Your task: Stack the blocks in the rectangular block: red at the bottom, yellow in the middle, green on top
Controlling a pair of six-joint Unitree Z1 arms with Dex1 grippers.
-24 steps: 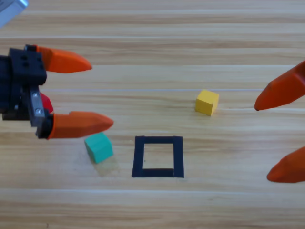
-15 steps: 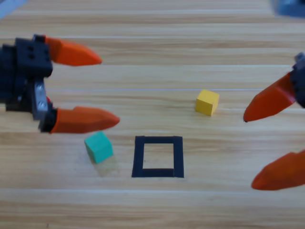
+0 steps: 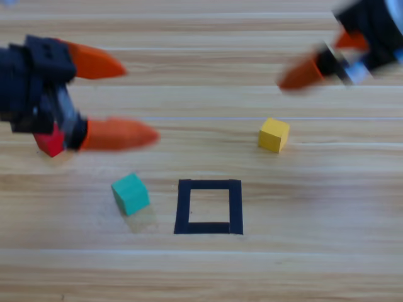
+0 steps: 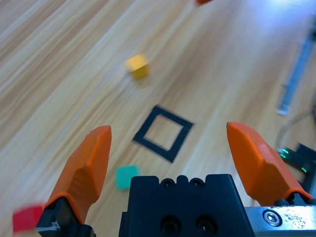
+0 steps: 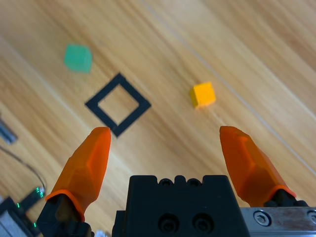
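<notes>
— Where are the cubes?

— The red cube [image 3: 50, 141] lies on the wooden table [image 3: 208, 82] near its left edge, partly hidden under the left gripper's black body. In the left wrist view it shows as a red patch [image 4: 27, 217] at the bottom left corner, outside the nearer jaw. The teal-green cube [image 3: 131, 194] sits just left of the black tape rectangle [image 3: 209, 206], apart from it, turned a little askew. The yellow cube [image 3: 274, 134] stands up and to the right of the rectangle, well clear of the tape.

— Anything inside the rectangle?

— Only bare wood shows in its hollow middle. All three cubes rest singly on the table; none is stacked.

— And the left gripper?

— The left gripper [image 3: 135, 97] reaches in from the left edge, jaws spread wide and pointing right, gripping nothing. Its lower jaw tip lies above the teal-green cube, not touching it. The red cube is beside the gripper's body, not between the jaws.

— The right one?

— The right gripper [image 3: 315, 60] hangs at the table's top right corner, blurred in the high view. Its wrist view shows both jaws wide apart and empty, with the yellow cube [image 5: 203, 94], the tape rectangle [image 5: 117, 104] and the teal-green cube [image 5: 77, 58] on the table beyond them.
</notes>
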